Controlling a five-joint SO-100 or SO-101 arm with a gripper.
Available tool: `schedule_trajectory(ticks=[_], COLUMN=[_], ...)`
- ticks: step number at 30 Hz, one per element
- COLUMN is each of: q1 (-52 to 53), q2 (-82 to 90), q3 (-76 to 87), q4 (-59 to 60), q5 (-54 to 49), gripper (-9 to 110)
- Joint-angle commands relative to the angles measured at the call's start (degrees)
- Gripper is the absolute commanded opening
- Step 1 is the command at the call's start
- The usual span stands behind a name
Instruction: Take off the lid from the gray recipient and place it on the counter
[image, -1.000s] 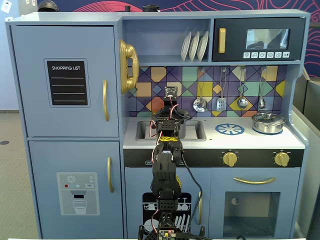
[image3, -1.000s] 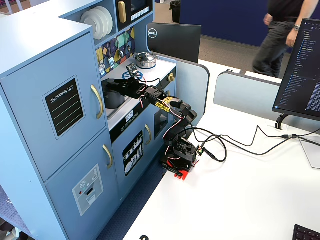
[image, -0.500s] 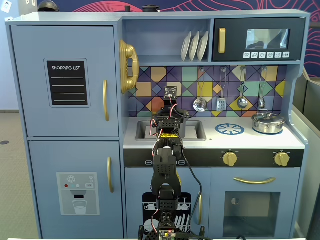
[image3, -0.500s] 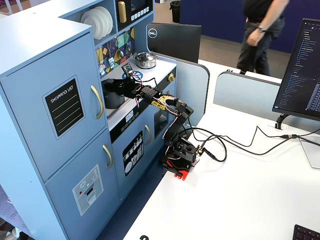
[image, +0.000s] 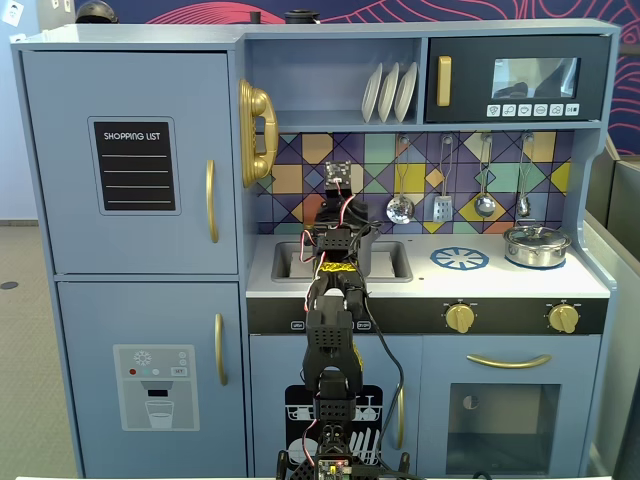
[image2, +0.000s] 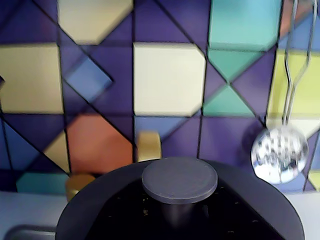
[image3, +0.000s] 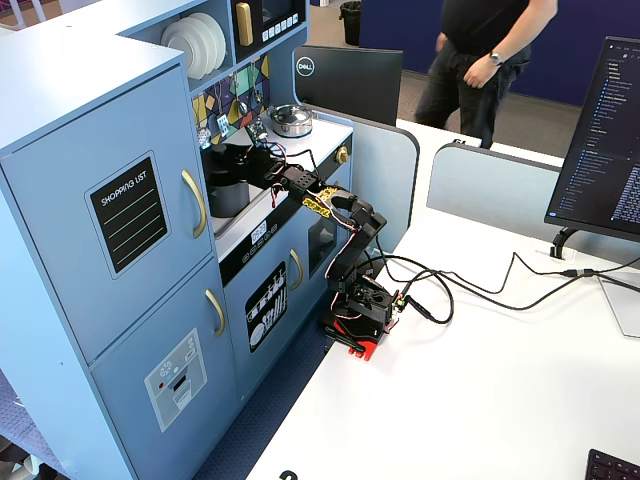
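Observation:
In the wrist view the lid (image2: 100, 215) fills the bottom as a dark gray disc, its round knob (image2: 180, 179) in the middle, seen against the tiled backsplash. My fingers show in that view. From the side, my gripper (image3: 236, 160) holds the lid (image3: 222, 153) a little above the gray recipient (image3: 228, 198), which stands in the sink. From the front, the arm hides the pot, and the gripper (image: 338, 215) hangs over the sink (image: 290, 262). The white counter (image: 500, 282) stretches to the right of the sink.
A shiny silver pot (image: 536, 245) with its own lid stands at the counter's right end, beside the burner print (image: 459, 259). Utensils hang on the backsplash, among them a perforated ladle (image2: 279, 153). Gold faucet parts (image2: 149, 145) stand behind the sink. A person (image3: 480, 60) walks behind the desk.
The gripper has risen from the pot, taking the lid up with it. The person in the background has walked to the left.

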Motion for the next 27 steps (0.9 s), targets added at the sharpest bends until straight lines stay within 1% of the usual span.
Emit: schedule_trajectory(ticks=[1,11,15,22,27], q1=[1.1,20.0,26.0,30.7,31.4], q2=[3.9,6.2,6.4,4.1,-1.0], q3=[-4.9,-3.3,1.3,12.4,14.2], q4=[-0.3,2.1,-0.3,-9.8,-14.9], q5=[-1.3,2.5,4.1,4.4,4.5], gripper=[0,0,0,0,0])
